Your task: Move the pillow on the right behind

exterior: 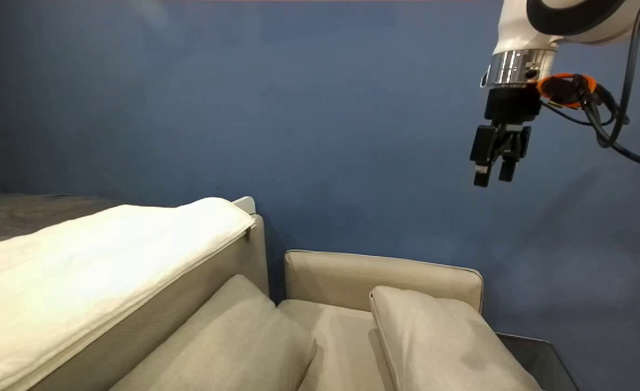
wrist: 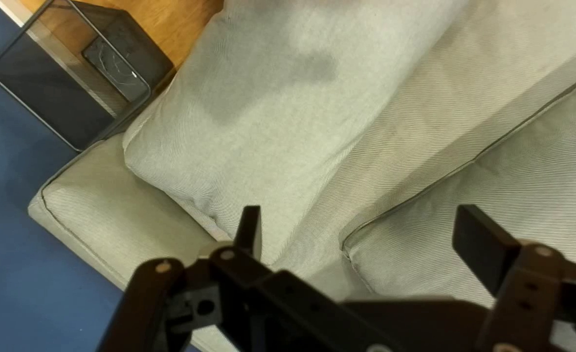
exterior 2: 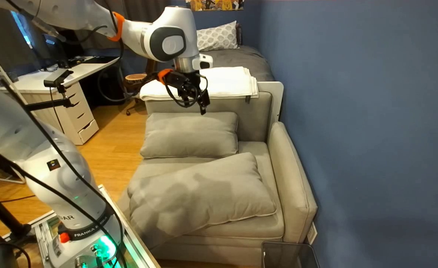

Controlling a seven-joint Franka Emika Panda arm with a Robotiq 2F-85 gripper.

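Note:
The pillow, plain beige and puffy, lies at the right on the sofa seat in an exterior view. It lies aslant at the seat's front in an exterior view, one end sagging over the front edge. It fills the upper middle of the wrist view. My gripper is high above the sofa and apart from it in both exterior views. In the wrist view the gripper is open, with its fingers wide apart and nothing held.
Another beige cushion leans on the sofa back; its corner shows in the wrist view. A padded armrest stands along the blue wall. A white blanket lies over the top of the backrest. A dark mesh bin stands by the armrest.

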